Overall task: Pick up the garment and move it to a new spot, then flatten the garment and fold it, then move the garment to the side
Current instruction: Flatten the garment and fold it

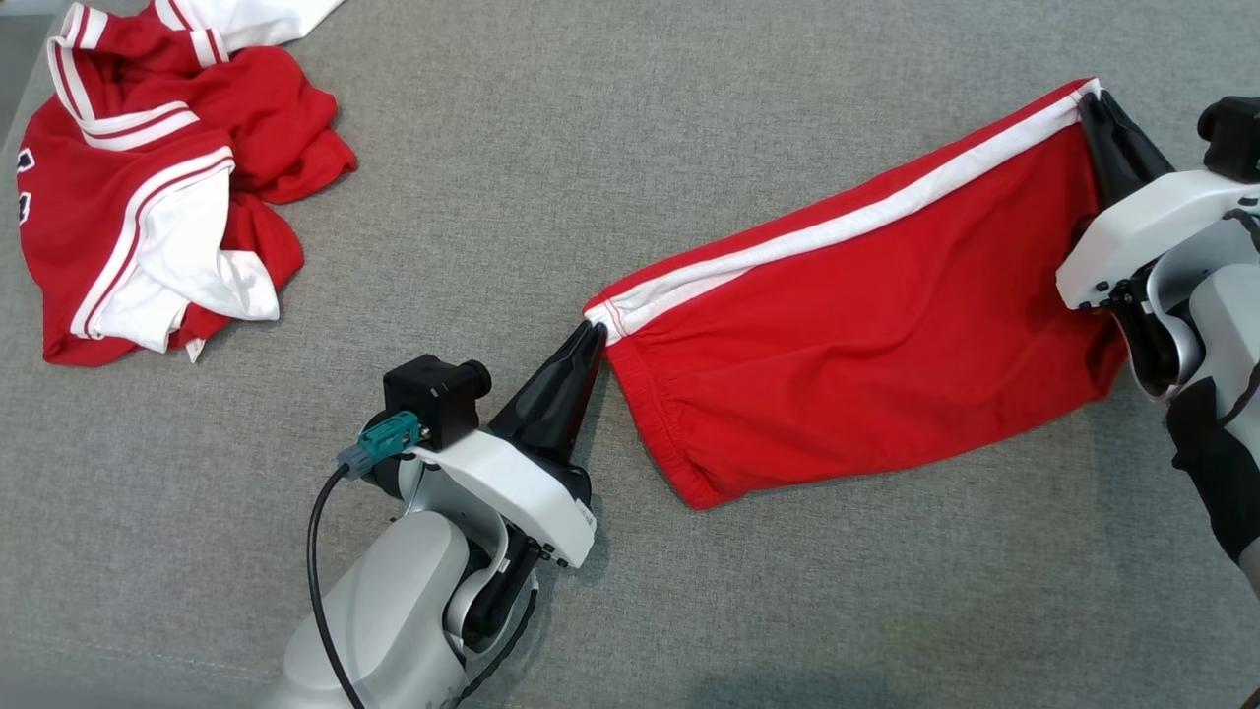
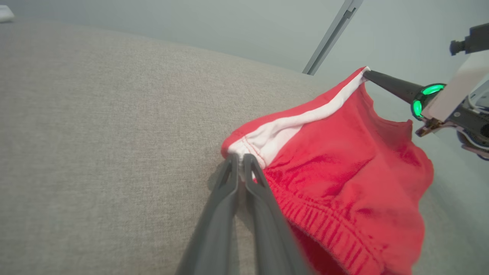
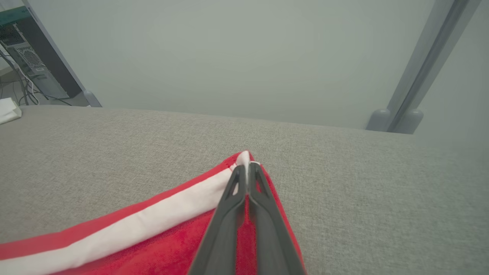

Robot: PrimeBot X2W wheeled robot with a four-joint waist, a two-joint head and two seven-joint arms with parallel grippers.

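Note:
The garment (image 1: 866,325) is red with a white side stripe and a gathered waistband. It lies stretched across the grey fabric surface between my two grippers. My left gripper (image 1: 594,333) is shut on the near waistband corner, where the left wrist view shows the fingers pinching white cloth (image 2: 240,157). My right gripper (image 1: 1093,98) is shut on the far corner at the stripe's other end, seen close up in the right wrist view (image 3: 247,168). The edge between the two corners is pulled taut, and the rest of the garment (image 2: 344,172) sags toward the surface.
A crumpled red and white jersey (image 1: 157,177) lies in a heap at the far left of the grey surface (image 1: 591,148). A metal post (image 3: 420,76) stands beyond the far edge, and a computer case (image 3: 26,57) stands off to the side.

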